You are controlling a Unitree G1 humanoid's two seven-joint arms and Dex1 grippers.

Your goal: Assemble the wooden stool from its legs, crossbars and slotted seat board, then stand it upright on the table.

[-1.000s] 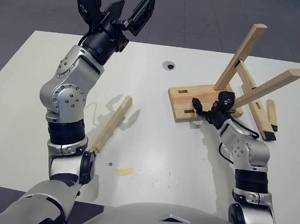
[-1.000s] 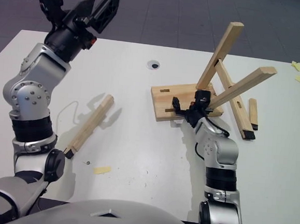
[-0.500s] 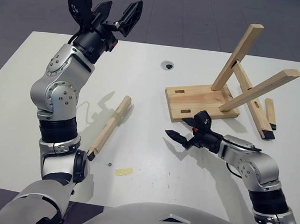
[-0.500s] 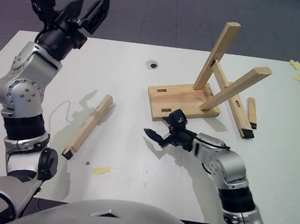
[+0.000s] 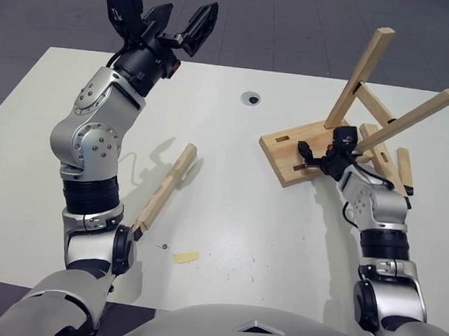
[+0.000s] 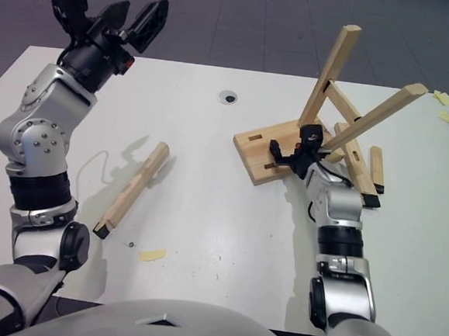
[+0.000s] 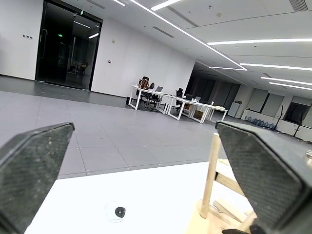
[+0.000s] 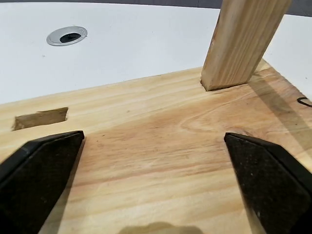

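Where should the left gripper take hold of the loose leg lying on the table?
Probably at mid-length, from straight above, fingers on its two long sides. The leg lies flat and alone on the table, so the sides are free, and a middle hold should keep it balanced.

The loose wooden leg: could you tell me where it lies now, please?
In the eye views the loose wooden leg lies on the table at left, beside the left arm, near a yellow scrap.

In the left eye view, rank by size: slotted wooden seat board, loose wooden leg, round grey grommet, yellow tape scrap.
Slotted wooden seat board
Loose wooden leg
Grey grommet and yellow tape scrap: alike, unranked.
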